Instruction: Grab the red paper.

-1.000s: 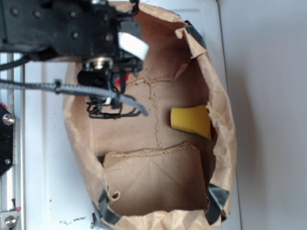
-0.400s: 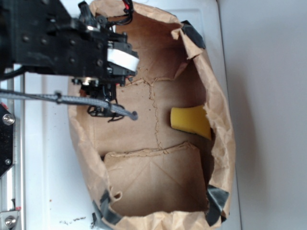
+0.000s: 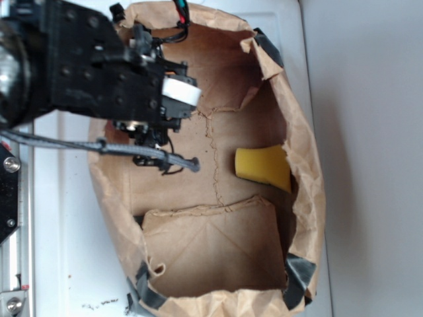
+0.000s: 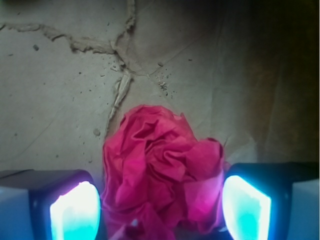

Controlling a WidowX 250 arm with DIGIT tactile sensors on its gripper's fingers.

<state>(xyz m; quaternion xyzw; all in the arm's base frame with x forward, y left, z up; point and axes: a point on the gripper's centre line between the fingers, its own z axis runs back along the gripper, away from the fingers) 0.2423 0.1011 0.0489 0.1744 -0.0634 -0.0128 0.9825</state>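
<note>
In the wrist view the red paper (image 4: 160, 170), a crumpled rose-like wad, lies on the brown bag floor between my two lit pads. My gripper (image 4: 160, 212) is open and straddles it; the right pad (image 4: 246, 210) is at the wad's edge and the left pad (image 4: 75, 212) stands slightly apart from it. In the exterior view my gripper (image 3: 151, 142) reaches down into the upper left of the bag, and the arm hides the red paper there.
The brown paper bag (image 3: 307, 198) stands open and upright on a white surface, its crumpled walls ringing the gripper. A yellow sponge (image 3: 263, 165) rests against the bag's right wall. A folded flap (image 3: 211, 244) covers the bag's lower part.
The arm has shifted down and slightly right over the bag's upper left, lowering the gripper further inside. The sponge and bag have not moved.
</note>
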